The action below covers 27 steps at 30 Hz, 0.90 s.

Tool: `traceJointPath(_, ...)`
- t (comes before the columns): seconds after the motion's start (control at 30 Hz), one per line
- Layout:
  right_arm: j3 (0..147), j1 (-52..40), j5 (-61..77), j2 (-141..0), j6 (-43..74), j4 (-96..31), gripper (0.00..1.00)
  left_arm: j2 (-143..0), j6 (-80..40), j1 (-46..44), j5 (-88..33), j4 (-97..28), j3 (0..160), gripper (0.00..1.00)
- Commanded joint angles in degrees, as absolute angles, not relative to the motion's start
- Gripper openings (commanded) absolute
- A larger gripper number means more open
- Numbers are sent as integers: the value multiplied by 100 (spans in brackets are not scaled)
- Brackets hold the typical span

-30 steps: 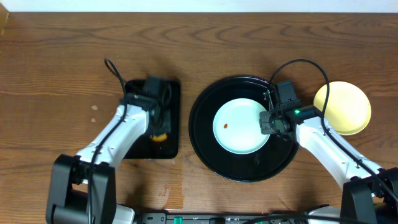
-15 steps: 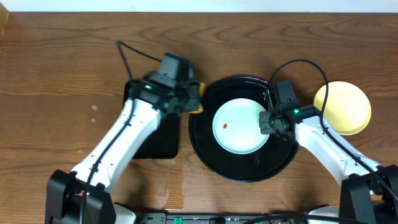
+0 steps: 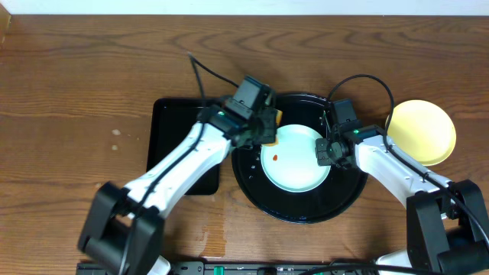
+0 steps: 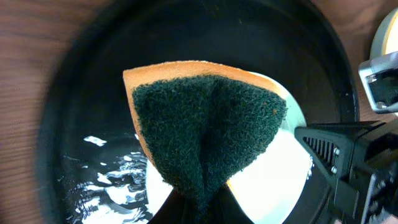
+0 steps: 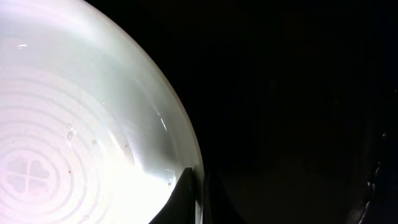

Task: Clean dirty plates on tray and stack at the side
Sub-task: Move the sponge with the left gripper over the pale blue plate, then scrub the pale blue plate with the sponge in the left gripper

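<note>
A pale mint-blue plate [image 3: 294, 156] with a small red speck [image 3: 276, 155] lies in the large round black tray [image 3: 306, 210]. My right gripper [image 3: 324, 150] is shut on the plate's right rim; the right wrist view shows the fingers [image 5: 198, 196] pinching the rim of the plate [image 5: 74, 118]. My left gripper [image 3: 263, 128] is shut on an orange sponge with a dark green scouring face [image 4: 205, 127] and holds it over the plate's upper left edge. A pale yellow plate [image 3: 424, 131] lies on the table to the right of the tray.
A smaller rectangular black tray [image 3: 179, 145] sits left of the round tray. Water glints on the round tray's floor [image 4: 106, 180]. Black cables arc above both arms. The table's front edge runs along the bottom of the overhead view.
My left arm has carried the sponge rightwards from the rectangular tray to above the plate's upper left edge. The right gripper has stayed on the plate's rim.
</note>
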State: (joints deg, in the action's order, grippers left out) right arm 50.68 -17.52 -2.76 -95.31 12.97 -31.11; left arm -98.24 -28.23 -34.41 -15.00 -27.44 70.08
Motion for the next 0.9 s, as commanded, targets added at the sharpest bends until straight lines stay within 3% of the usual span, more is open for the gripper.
traceJointPath(0.0, 4980, -1728, -270, -9826, 1367, -3109, 1, -10162, -3354, -3651, -1802, -2604, 7037, 8)
traceJointPath(0.5, 4980, -1728, -270, -9826, 1367, -3103, 1, -11028, -3874, -4158, -2152, -2307, 7037, 8)
traceJointPath(0.87, 4980, -1728, -270, -9826, 1367, -3114, 1, -11771, -3566, -4145, -1127, -2491, 7037, 8)
